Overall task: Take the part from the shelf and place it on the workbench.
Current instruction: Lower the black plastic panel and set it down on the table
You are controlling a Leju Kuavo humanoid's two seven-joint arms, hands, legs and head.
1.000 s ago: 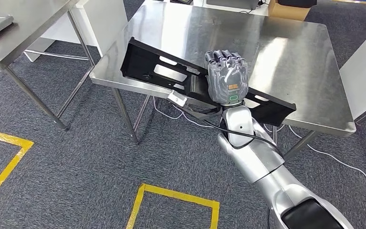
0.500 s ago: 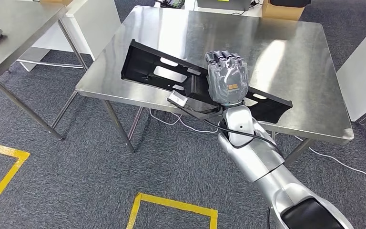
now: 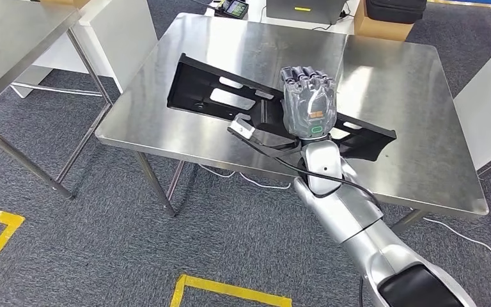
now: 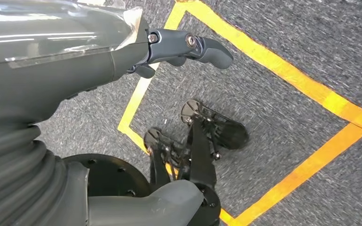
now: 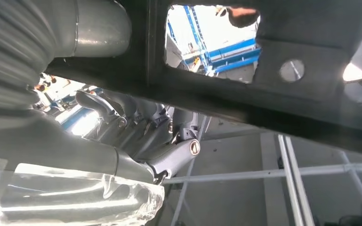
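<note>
The bench (image 3: 166, 96) is reached. The part (image 3: 230, 99), long and black, hangs over its near edge, not yet set down. The right hand (image 3: 308, 102) grips its middle. The left hand (image 4: 179, 47) hangs with nothing in it, fingers open.

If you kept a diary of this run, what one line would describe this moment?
stage: carrying | right hand: grips black part, held over steel workbench, not yet set down | left hand: holds nothing, above carpet
</note>
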